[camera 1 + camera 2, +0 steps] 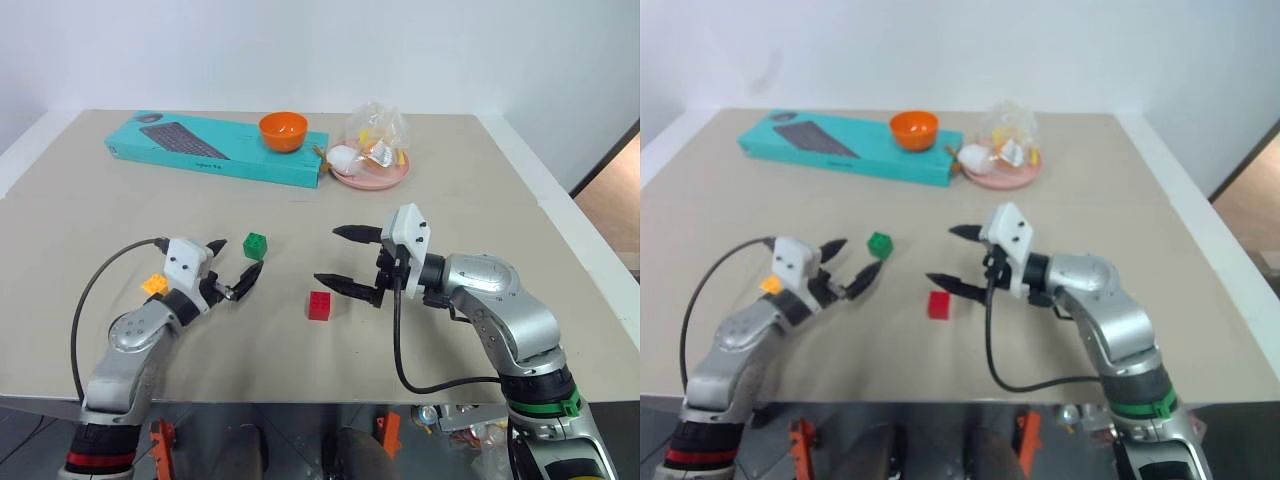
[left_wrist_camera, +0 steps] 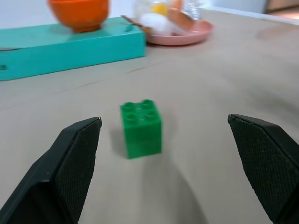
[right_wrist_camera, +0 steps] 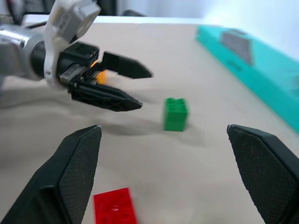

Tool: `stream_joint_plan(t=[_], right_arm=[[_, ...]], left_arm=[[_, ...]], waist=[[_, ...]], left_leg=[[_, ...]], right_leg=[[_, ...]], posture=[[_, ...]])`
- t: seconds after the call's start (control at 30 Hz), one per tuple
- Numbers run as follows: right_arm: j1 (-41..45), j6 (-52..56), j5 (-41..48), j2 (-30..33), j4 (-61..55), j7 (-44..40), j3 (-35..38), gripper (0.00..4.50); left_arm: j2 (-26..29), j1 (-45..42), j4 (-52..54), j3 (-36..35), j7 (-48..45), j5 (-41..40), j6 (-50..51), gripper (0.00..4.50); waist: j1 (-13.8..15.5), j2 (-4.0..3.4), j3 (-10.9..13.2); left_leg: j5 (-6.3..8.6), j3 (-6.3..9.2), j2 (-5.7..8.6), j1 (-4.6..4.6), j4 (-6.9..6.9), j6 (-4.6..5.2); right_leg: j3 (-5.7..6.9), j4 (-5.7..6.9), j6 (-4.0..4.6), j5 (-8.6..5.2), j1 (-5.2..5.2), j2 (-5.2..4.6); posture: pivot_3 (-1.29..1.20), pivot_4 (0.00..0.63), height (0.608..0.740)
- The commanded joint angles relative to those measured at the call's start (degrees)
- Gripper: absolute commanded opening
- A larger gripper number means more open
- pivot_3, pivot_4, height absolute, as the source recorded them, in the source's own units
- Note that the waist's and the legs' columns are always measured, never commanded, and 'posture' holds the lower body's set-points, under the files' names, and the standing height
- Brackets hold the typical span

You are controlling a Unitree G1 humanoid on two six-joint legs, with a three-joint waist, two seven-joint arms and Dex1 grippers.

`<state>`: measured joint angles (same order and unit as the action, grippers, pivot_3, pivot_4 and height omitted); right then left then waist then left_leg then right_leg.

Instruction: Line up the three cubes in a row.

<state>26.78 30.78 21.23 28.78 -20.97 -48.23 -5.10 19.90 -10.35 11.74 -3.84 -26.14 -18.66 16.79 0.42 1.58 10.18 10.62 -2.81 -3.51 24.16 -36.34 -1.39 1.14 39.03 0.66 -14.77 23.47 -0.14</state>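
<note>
I take the green cube [image 1: 255, 245] as my landmark: it sits upright on the bench [image 1: 120, 200], studs up, free of both pincers. The red cube [image 1: 319, 305] lies nearer to me and to the right of it, well apart. The yellow-orange cube [image 1: 154, 285] sits to the left of the green cube and a little nearer, partly hidden behind my left wrist. The 3 do not form a row.

My left pincer [image 1: 235, 262] hangs just left of the green cube, pointing at it, fingers spread wide and holding nothing. My right pincer [image 1: 340, 257] is to the right of the green cube, above and just beyond the red one, fingers also wide apart and empty.

Far behind the green cube lie a teal box [image 1: 215, 148] carrying an orange bowl [image 1: 282, 130], and a pink plate [image 1: 385, 175] of wrapped items.
</note>
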Motion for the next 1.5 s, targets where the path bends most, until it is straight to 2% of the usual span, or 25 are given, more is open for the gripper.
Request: stream_joint_plan(t=[0.03, 0.73, 0.87, 1.07, 1.3, 1.5], right_arm=[[-1.1, 0.6, 1.6, -0.5, -4.3, 3.5, 3.0, 4.44], [-3.7, -3.9, -1.6, 0.3, -4.1, 7.9, 2.0, 4.44], [-3.7, -4.0, -2.0, 0.3, -4.0, 8.1, 2.2, 4.50], [-4.1, -4.0, -2.1, 0.3, -4.0, 8.2, 2.1, 4.50], [-3.8, -4.0, -2.2, 0.5, -3.4, 7.9, 1.8, 4.50], [-3.2, -4.2, -2.1, 1.0, -2.6, 7.2, 1.9, 4.50]], left_arm=[[-2.3, -3.7, -2.5, -0.3, 4.9, 2.0, 1.2, 4.50], [-6.1, -12.7, -16.4, 2.5, 2.7, 3.6, 0.4, 4.50], [-6.5, -13.6, -17.2, 3.0, 3.3, 4.4, 0.1, 3.32], [-6.3, -14.7, -18.0, 2.4, 4.9, 6.2, 0.0, 1.31], [-4.4, -15.8, -17.4, 3.1, 2.6, 7.2, -0.3, 1.31], [4.1, -13.2, -9.6, 5.9, -12.7, 4.0, 0.3, 1.31]], waist=[[0.0, 0.01, 0.0], [-0.1, 0.12, 0.0], [-0.1, 0.12, 0.1], [-0.1, 0.12, 0.1], [-0.1, 0.12, 0.1], [-0.1, 0.14, 0.1]], left_leg=[[0.00, 0.00, 0.02, 0.00, 0.00, 0.00], [0.01, -0.13, 0.22, 0.03, 0.00, 0.01], [0.01, -0.13, 0.21, 0.03, 0.00, 0.01], [0.01, -0.13, 0.21, 0.03, 0.00, 0.01], [0.01, -0.13, 0.21, 0.03, 0.00, 0.01], [0.01, -0.15, 0.18, 0.08, 0.03, 0.00]], right_leg=[[-0.01, 0.00, -0.01, 0.01, -0.01, 0.01], [-0.21, -0.04, -0.10, 0.03, 0.05, 0.18], [-0.21, -0.03, -0.10, 0.04, 0.05, 0.19], [-0.21, -0.04, -0.10, 0.03, 0.05, 0.19], [-0.21, -0.04, -0.11, 0.04, 0.06, 0.20], [-0.23, -0.03, -0.11, 0.04, 0.13, 0.22]], posture=[[0.00, 0.150, 0.740], [0.00, 0.150, 0.740], [0.00, 0.150, 0.740], [0.00, 0.150, 0.740], [0.00, 0.150, 0.740], [0.00, 0.150, 0.740]])
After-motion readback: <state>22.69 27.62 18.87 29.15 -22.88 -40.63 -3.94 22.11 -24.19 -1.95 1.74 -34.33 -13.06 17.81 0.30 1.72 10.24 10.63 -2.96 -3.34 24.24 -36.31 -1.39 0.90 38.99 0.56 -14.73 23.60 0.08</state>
